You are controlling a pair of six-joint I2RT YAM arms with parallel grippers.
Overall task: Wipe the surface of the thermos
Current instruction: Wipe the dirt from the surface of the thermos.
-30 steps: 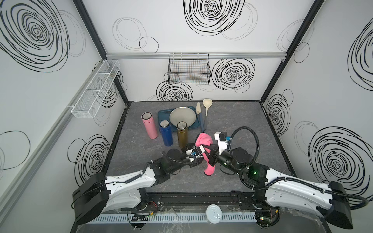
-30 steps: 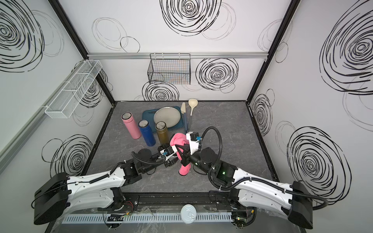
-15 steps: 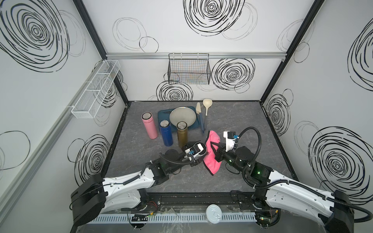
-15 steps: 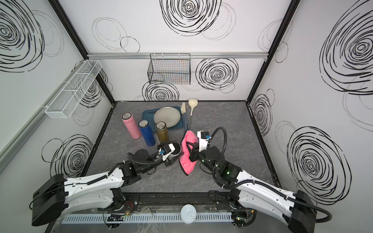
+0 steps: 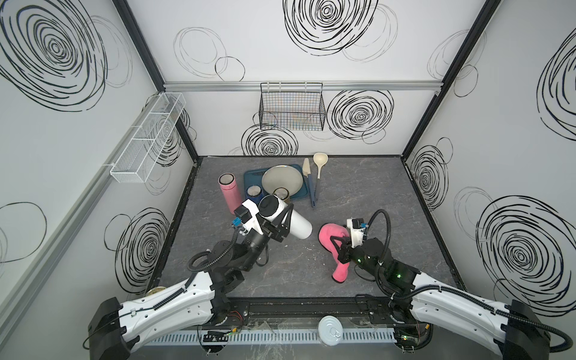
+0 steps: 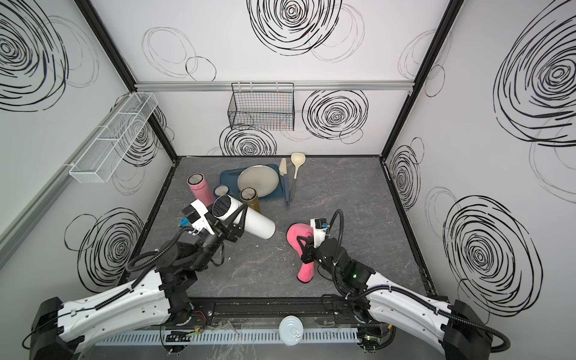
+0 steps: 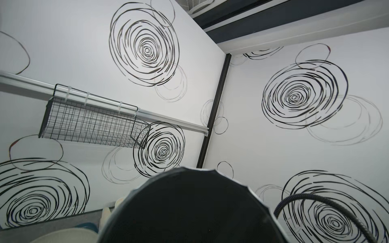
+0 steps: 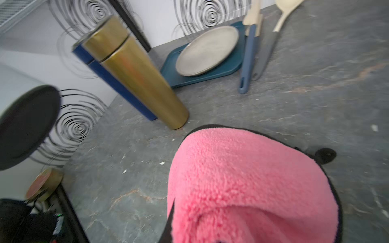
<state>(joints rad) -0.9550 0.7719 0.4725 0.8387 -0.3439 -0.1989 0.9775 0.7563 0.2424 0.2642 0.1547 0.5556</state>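
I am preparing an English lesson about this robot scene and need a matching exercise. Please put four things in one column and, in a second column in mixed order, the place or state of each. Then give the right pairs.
Things
1. white thermos
2. pink cloth
3. round plate
4. pink thermos

Places or states
A. lies on the blue tray
B. stands upright on the table
C. held tilted by the left gripper
D. hangs from the right gripper

Pairs: 1-C, 2-D, 3-A, 4-B
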